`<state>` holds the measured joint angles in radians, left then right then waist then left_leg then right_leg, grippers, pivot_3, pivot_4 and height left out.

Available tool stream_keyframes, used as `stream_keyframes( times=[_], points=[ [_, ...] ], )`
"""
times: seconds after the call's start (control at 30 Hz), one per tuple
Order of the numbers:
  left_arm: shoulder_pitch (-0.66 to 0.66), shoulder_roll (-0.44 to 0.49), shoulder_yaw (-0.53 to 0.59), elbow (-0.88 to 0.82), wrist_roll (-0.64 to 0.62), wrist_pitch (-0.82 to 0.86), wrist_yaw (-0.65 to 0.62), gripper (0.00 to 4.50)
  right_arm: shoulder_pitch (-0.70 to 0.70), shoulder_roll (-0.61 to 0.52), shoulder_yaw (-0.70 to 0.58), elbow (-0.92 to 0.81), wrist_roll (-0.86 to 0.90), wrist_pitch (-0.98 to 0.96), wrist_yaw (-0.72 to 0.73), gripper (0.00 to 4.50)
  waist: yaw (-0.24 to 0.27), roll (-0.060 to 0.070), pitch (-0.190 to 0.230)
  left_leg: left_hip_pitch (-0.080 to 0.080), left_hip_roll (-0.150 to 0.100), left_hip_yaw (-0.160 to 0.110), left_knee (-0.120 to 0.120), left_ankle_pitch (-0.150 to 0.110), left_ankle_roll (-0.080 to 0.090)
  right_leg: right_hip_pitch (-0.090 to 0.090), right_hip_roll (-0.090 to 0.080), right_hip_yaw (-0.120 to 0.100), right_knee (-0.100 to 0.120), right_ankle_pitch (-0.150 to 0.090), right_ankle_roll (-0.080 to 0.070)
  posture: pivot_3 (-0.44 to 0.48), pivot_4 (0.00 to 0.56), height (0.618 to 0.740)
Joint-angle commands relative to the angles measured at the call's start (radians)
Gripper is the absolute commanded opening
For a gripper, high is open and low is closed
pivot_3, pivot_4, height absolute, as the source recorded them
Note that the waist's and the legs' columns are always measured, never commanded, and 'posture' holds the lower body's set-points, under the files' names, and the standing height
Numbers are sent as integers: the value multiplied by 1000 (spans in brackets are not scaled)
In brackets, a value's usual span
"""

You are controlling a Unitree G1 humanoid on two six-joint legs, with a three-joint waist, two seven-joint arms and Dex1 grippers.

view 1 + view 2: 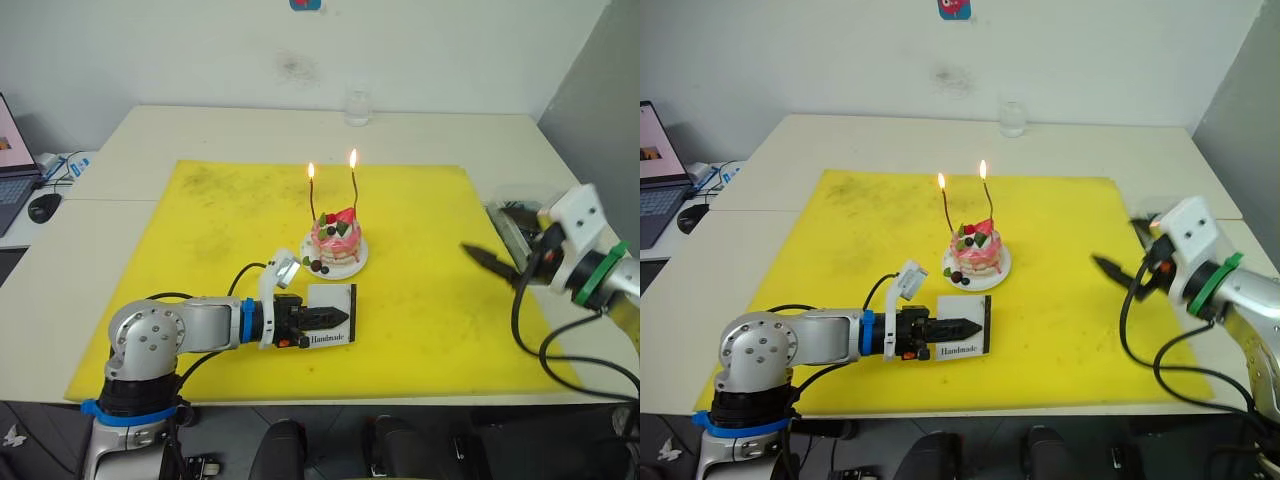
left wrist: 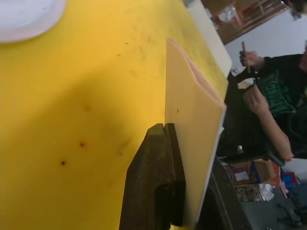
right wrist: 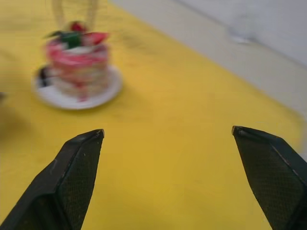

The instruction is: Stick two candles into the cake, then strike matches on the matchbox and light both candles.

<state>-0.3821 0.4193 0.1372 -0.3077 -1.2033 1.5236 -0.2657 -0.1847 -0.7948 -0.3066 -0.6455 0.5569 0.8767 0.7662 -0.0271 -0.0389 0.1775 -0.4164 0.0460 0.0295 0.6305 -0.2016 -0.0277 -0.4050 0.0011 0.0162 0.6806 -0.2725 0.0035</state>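
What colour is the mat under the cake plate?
Bright yellow, with a few dark smudges; the large square mat under the small white plate shows best in the left eye view.

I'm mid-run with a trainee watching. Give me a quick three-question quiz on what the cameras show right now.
1. True or false: both candles standing in the cake carry a flame.
2. What is the left gripper shut on? A) a match B) the matchbox C) the cake's plate
3. Fill in: the right gripper hangs over the yellow mat, beside the cake, with its fingers ____ and nothing between them.

Key:
1. True: each candle tip shows a flame.
2. B: its fingers clamp the white "Handmade" box, which is held over the mat in front of the cake.
3. open
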Motion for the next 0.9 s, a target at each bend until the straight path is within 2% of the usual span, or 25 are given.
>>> stream_keyframes(
  times=[0.03,0.1,0.37,0.6,0.7,0.9],
  points=[
    [13,-12,-28,-21,18,36,42,0,2,-40,14,-102,132,80,33,4474,-1,0,0,0,0,0,0,0,0,0,0,0,0,0,0,0,150,740],
    [12,-4,-41,-15,48,31,49,0,5,-56,29,-119,158,93,34,4474,0,0,0,0,0,-1,0,0,0,0,0,0,0,0,0,0,150,740],
    [-19,41,-81,-22,114,1,-15,2341,20,-90,77,-128,172,83,11,4500,1,0,0,0,-1,0,0,0,0,0,0,0,0,0,0,0,150,740],
    [-32,92,-44,-70,105,9,-51,4476,26,-111,80,-130,179,75,5,4500,0,0,0,1,0,-1,0,0,0,0,0,-1,0,0,0,0,150,740],
    [-32,146,-12,-113,81,17,-75,4476,29,-127,70,-128,183,67,11,4500,-1,0,0,1,0,-1,0,0,0,0,0,-1,0,0,0,0,150,740],
    [3,342,95,-229,18,12,-160,4476,26,-188,37,-94,162,10,69,4500,-1,0,0,0,1,-1,-1,0,0,-1,0,-1,-1,0,-1,0,150,740]
  ],
)
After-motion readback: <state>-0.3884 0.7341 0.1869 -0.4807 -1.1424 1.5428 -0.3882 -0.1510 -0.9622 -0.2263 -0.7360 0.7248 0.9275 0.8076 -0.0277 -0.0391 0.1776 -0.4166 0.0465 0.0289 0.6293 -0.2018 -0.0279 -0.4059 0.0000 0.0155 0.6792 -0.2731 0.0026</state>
